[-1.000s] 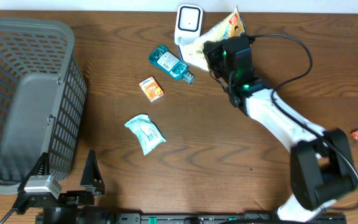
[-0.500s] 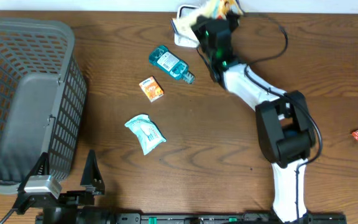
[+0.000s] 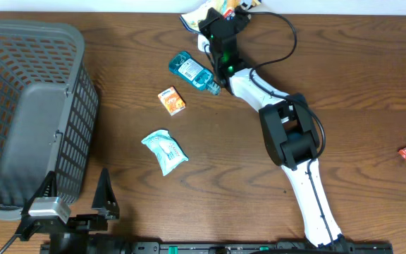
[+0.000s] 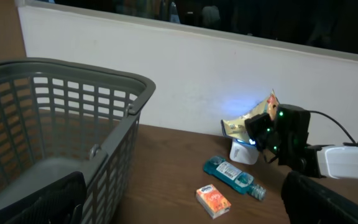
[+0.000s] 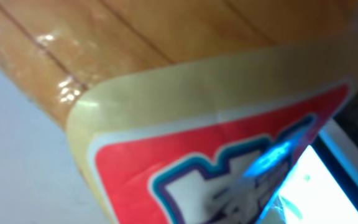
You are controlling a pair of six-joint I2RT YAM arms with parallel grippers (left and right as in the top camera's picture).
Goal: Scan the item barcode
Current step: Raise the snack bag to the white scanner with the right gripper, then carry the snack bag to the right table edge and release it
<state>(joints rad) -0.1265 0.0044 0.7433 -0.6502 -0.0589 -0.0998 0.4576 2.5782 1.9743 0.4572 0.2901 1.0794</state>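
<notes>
The glossy, crinkled snack packet (image 3: 211, 8) was clenched by the right gripper (image 3: 220, 21) over the white scanner (image 4: 242, 153), which was largely hidden beneath it. The left gripper (image 3: 76, 194) was seen spread wide, empty.

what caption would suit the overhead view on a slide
Right gripper holds a snack packet over the scanner; mouthwash bottle, orange box and teal pouch lie nearby
</notes>
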